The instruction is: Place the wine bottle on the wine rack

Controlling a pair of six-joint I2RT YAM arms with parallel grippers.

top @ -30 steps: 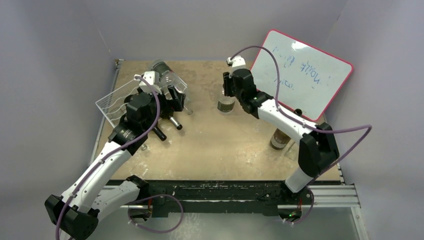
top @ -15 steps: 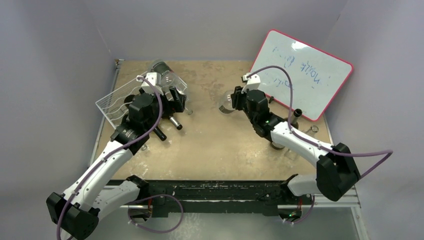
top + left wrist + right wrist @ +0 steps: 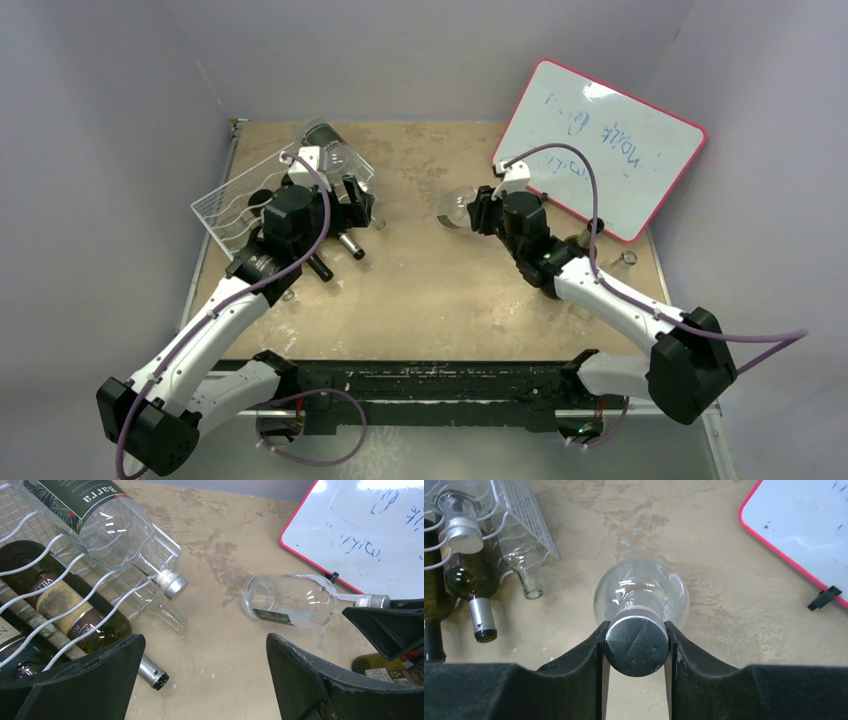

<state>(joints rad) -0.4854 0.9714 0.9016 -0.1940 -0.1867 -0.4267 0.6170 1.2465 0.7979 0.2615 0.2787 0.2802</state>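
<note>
— Two arms, but only one is carrying anything. The right jaws pinch the clear wine bottle point(image 3: 641, 592) by its dark cap, with the fat end pointing toward the wine rack point(image 3: 225, 210).
— Is it off the desk point(image 3: 430, 290)?
— Can't tell from here. It lies nearly flat near the middle, well apart from the rack. Whether the base touches the desk, I couldn't say.
— And the left?
— The left jaws are spread wide with nothing between them, hanging just in front of the rack.
— How would you carry it over?
— A cap is a small hold on a long, smooth thing. I'd keep it low and level, go slowly so the heavy end doesn't swing, and slide it base-first into a free groove.
— Any room?
— There's open desk between bottle and rack. It's tighter at the rack itself, which sits tilted by the left edge. It holds other bottles point(image 3: 107, 530) whose necks poke out toward the middle, and the left arm point(image 3: 215, 320) hangs in the way. The whiteboard point(image 3: 600, 150) leans just behind the right arm point(image 3: 610, 300), so I wouldn't swing back.
</note>
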